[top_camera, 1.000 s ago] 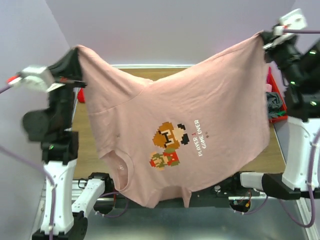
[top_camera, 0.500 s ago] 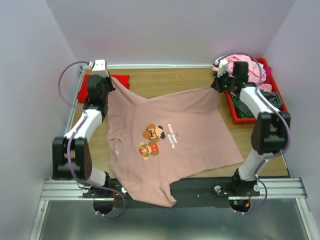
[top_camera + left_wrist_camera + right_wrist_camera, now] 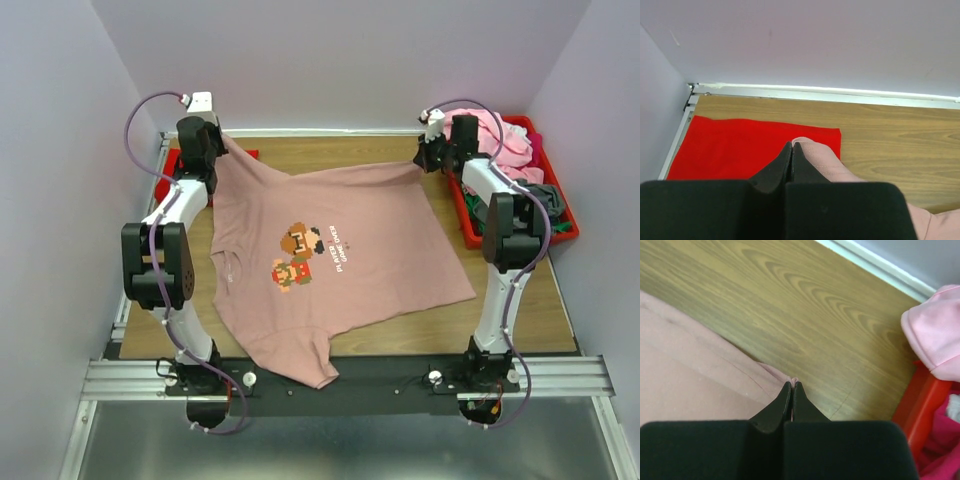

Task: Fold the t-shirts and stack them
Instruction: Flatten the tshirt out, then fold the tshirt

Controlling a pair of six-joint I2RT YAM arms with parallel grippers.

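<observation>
A dusty-pink t-shirt (image 3: 330, 255) with a pixel-game print lies spread on the wooden table (image 3: 400, 150), its near sleeve hanging over the front rail. My left gripper (image 3: 222, 142) is shut on the end of its far left sleeve, above a flat bright red t-shirt (image 3: 740, 145). At the far right corner of the hem (image 3: 775, 372), my right gripper (image 3: 424, 160) is shut on the fabric, low over the table. Both arms are stretched far out. More t-shirts, light pink (image 3: 500, 135) and grey (image 3: 545, 200), lie heaped in the bin.
A red plastic bin (image 3: 470, 220) stands at the right table edge, right of my right gripper; its rim (image 3: 917, 400) is close. The back wall rail (image 3: 840, 92) runs just beyond both grippers. Bare wood (image 3: 815, 315) lies between the shirt and the wall.
The shirt was held up in the air a second ago; both arms have swung it forward and down, and it now lies stretched flat on the table, still gripped at sleeve and hem.
</observation>
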